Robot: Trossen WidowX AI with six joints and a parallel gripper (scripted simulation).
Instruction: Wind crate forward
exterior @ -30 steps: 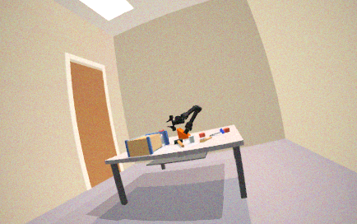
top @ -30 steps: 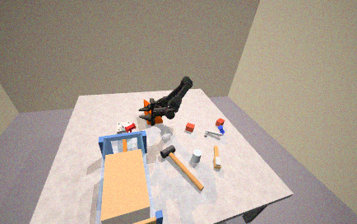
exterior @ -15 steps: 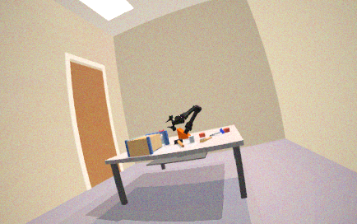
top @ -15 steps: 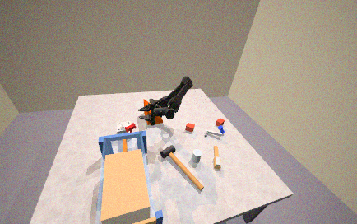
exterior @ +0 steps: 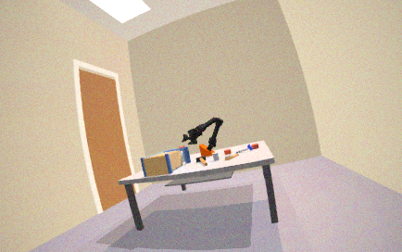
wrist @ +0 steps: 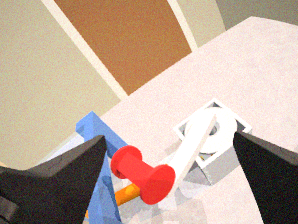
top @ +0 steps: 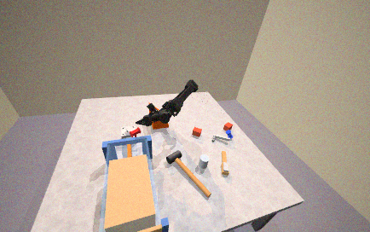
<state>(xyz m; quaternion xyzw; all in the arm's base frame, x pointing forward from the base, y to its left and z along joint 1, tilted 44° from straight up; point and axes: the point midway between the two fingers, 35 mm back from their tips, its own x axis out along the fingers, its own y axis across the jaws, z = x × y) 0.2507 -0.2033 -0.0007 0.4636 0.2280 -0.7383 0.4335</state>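
Note:
The tan crate [top: 130, 185] lies in the clear-panelled cubby behind the blue steel frame [top: 128, 142]. An orange strap [top: 130, 150] [wrist: 127, 194] shows between crate and frame, with a gap there. The white winch [top: 126, 130] [wrist: 212, 165] stands beyond the frame. A white crank arm [wrist: 192, 148] lies across its top and ends in a red grip [top: 135, 131] [wrist: 142, 175]. Whether its key is fully seated is hidden. My gripper [top: 143, 114] [exterior: 184, 138] [wrist: 172, 140] is wide open and empty above the winch area; the grip shows between the fingers, not held.
A black-headed mallet [top: 192, 176], a grey cylinder [top: 204, 162], a small hammer [top: 224, 162], two red blocks [top: 197, 131] [top: 228, 126] and a grey bent tool [top: 222, 138] with a blue end [top: 229, 134] lie on the bench. The orange arm base [top: 160, 124] is beside the winch.

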